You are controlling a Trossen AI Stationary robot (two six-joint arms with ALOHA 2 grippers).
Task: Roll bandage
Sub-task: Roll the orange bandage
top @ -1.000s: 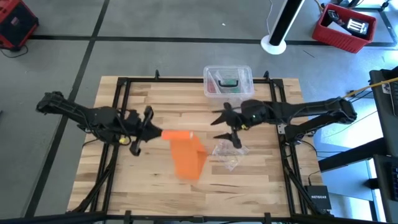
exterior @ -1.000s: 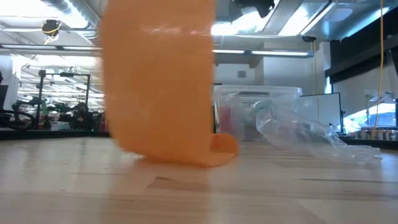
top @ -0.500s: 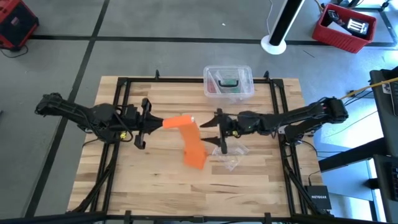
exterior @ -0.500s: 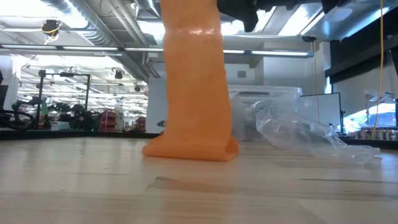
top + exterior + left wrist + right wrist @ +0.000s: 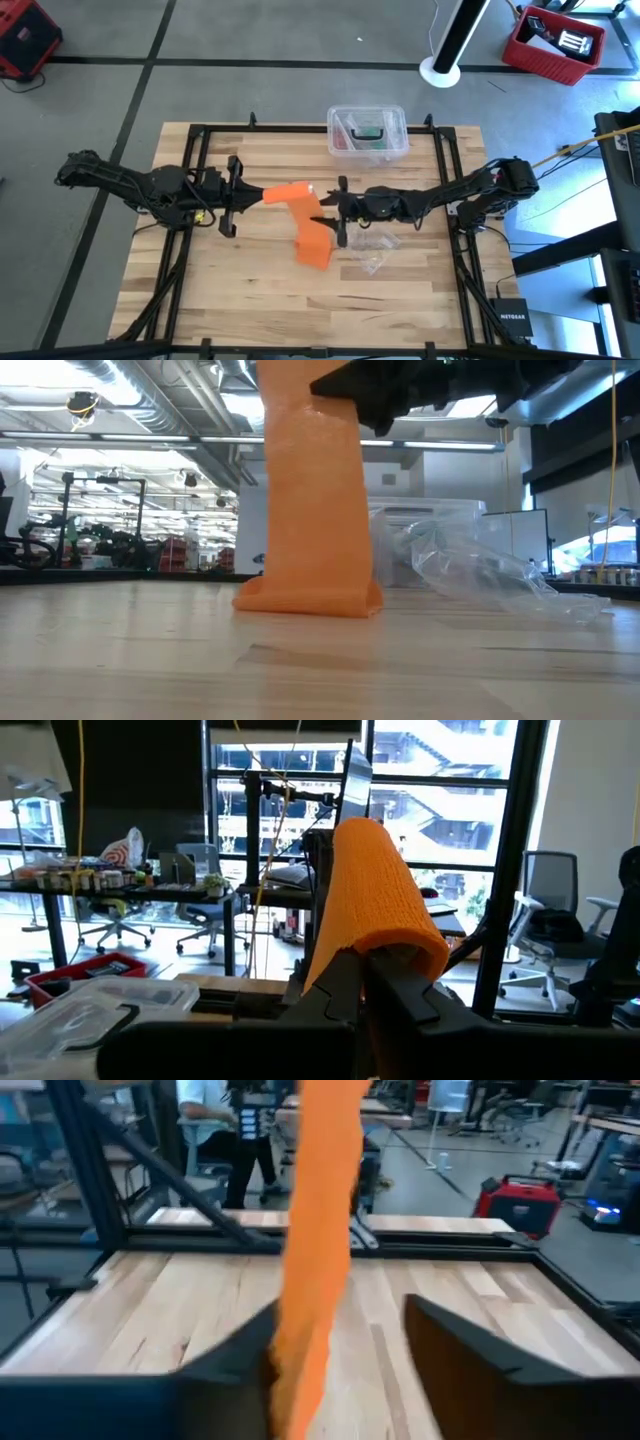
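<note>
Hanging: bandage droops from left gripper, tail heaped on table.
Left gripper: clamped on bandage's upper end.
Right gripper: fingers astride the strip, seemingly not yet pinching.
Handling: soft, light, stretchy; grip mid-strip.

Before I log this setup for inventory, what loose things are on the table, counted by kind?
Orange bandage: 1
Clear plastic box: 1
Crumpled clear wrapper: 1
Total: 3

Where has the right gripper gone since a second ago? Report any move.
Yes. The right gripper moved left across the table, away from the clear plastic box, to the hanging bandage.
</note>
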